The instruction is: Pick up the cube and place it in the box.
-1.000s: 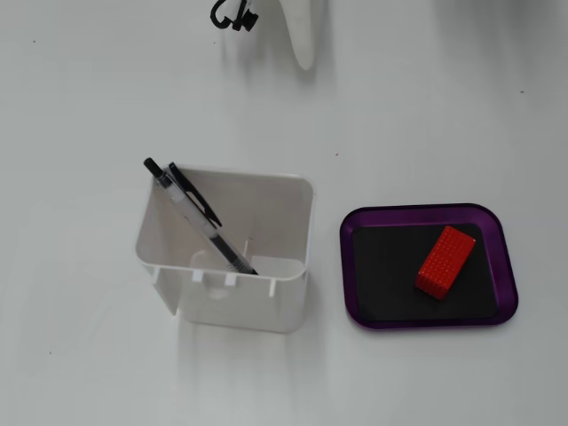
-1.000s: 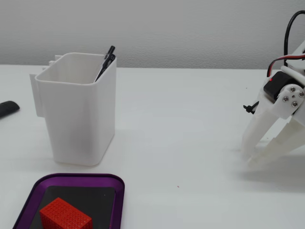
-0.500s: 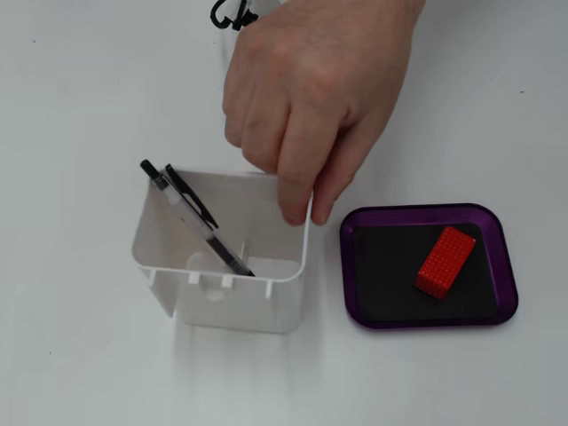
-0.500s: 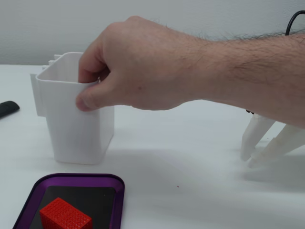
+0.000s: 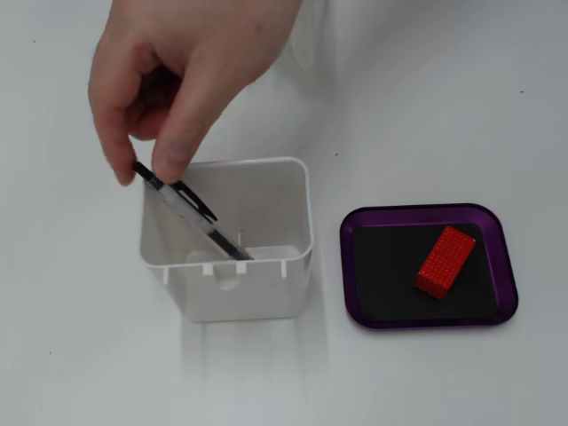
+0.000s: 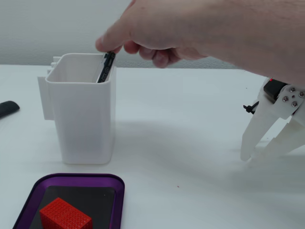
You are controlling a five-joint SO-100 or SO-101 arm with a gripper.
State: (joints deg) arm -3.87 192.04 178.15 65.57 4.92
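On a plain white desk [image 5: 80, 373], backed by a pale wall in the low fixed view, sit two containers side by side. Left in the downward fixed view stands a tall white square-walled container [image 5: 240, 293]; a person's hand [image 5: 177, 71] reaches over it and pinches the top of a black pen [image 5: 191, 213], which leans tilted inside with its tip near the container's floor. Just right of it, a little apart, lies the box [image 5: 351, 266], a shallow purple tray with a black floor. The cube [image 5: 445, 261], bright red and finely studded, rests on that black floor, set at an angle. In the low fixed view, a dark object [image 6: 7, 109] lies at the far left edge, the hand fills the upper middle, and the white gripper [image 6: 252, 158] sits far right, well apart from both containers, its two fingers nearly shut and holding nothing, tips close to the desk
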